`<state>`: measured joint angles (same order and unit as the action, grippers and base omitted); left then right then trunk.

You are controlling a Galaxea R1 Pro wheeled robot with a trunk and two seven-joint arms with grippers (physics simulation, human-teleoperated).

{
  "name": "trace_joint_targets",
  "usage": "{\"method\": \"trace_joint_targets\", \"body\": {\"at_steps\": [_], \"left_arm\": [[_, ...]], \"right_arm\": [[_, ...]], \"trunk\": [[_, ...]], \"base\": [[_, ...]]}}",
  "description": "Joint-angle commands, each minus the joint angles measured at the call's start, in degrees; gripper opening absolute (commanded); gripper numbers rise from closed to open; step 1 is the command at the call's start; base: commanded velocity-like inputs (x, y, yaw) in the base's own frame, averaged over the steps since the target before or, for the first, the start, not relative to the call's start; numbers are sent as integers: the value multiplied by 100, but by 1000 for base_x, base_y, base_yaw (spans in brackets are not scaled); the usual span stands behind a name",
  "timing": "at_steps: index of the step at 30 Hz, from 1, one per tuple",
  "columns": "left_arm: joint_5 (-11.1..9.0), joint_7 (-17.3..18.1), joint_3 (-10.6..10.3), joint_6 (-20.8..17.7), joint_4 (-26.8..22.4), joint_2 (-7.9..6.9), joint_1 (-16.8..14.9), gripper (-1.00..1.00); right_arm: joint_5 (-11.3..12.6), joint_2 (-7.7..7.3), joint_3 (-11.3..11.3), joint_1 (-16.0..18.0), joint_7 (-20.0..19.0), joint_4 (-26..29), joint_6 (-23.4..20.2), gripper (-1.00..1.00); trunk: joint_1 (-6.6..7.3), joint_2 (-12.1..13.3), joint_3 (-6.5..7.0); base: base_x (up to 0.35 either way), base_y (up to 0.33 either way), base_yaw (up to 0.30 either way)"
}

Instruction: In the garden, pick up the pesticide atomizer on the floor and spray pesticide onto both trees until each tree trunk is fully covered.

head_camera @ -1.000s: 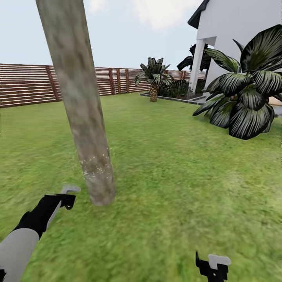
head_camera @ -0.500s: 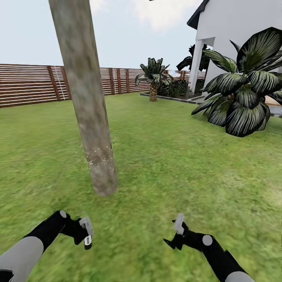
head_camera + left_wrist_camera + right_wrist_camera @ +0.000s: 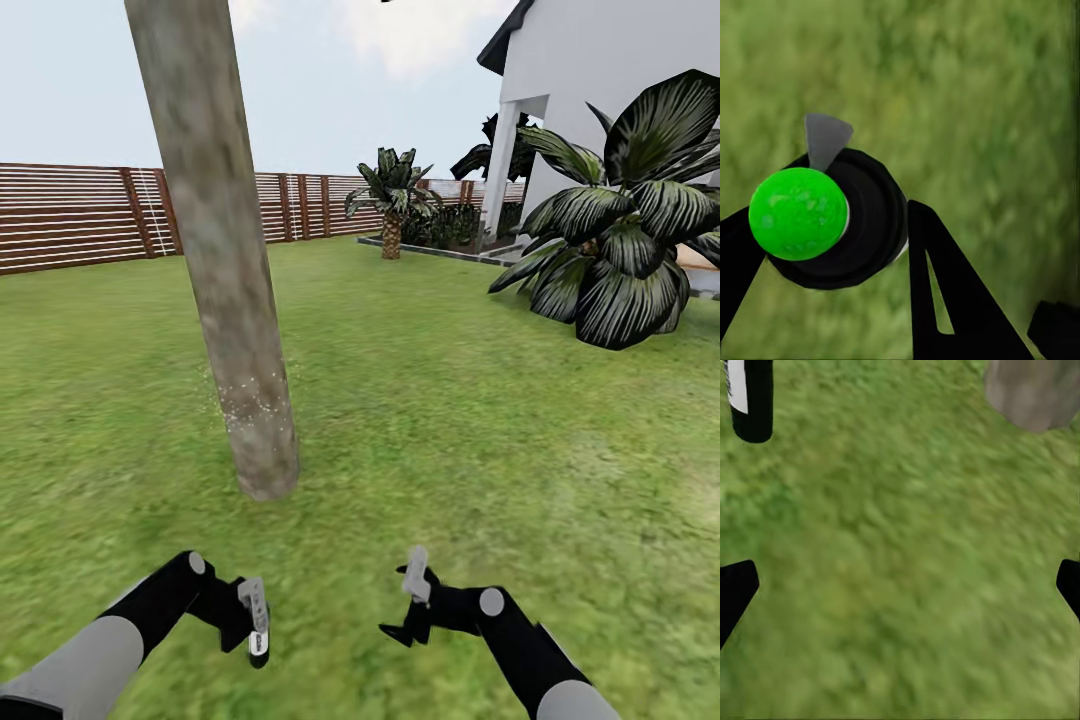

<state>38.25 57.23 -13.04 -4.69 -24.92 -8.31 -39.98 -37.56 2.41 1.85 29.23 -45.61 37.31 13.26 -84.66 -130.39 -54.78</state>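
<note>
Green-capped, the pesticide atomizer point(image 3: 825, 225) sits clamped in the left gripper point(image 3: 255, 622) low over the grass point(image 3: 480, 440). Its white specks point(image 3: 250, 395) dot the tree trunk point(image 3: 225, 260) ahead. Right gripper point(image 3: 410, 600) hangs spread apart, empty.

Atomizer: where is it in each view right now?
Head view: atomizer, low and left of centre, in the left gripper.
Left wrist view: green-capped black body between the fingers.
Right wrist view: black, white-labelled cylinder.
Shared landmark: trunk, base.
</note>
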Motion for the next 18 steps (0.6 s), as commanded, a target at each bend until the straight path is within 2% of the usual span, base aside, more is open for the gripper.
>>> {"method": "trace_joint_targets", "body": {"at_steps": [1, 5, 6, 9, 10, 18], "left_arm": [[27, 28, -26, -16, -13, 30, -1, -100], [141, 54, -31, 112, -13, 161, -1, -100], [170, 61, -27, 144, -13, 194, -1, -100], [256, 67, -29, 240, -13, 292, -3, -100], [496, 68, -30, 565, -13, 701, -2, -100], [760, 60, -24, 549, -13, 1052, -1, -100]], "right_arm": [[-55, 36, 24, 3, -37, 26, 36, 100], [-50, 166, 153, 3, -166, 41, 36, 100], [-50, 189, 186, 3, -198, 41, 36, -100], [-50, 189, 282, 3, -295, 41, 35, -100], [-50, 190, 316, 3, -728, 45, 34, -100], [-34, 208, 316, 3, -730, 162, 30, -100]], "trunk": [[1, -2, -5], [1, -2, -5], [1, -2, -5], [1, -2, -5], [1, -2, -5], [1, -2, -5]], "base": [[0, 0, 0], [0, 0, 0], [0, 0, 0], [0, 0, 0], [0, 0, 0], [0, 0, 0]]}}
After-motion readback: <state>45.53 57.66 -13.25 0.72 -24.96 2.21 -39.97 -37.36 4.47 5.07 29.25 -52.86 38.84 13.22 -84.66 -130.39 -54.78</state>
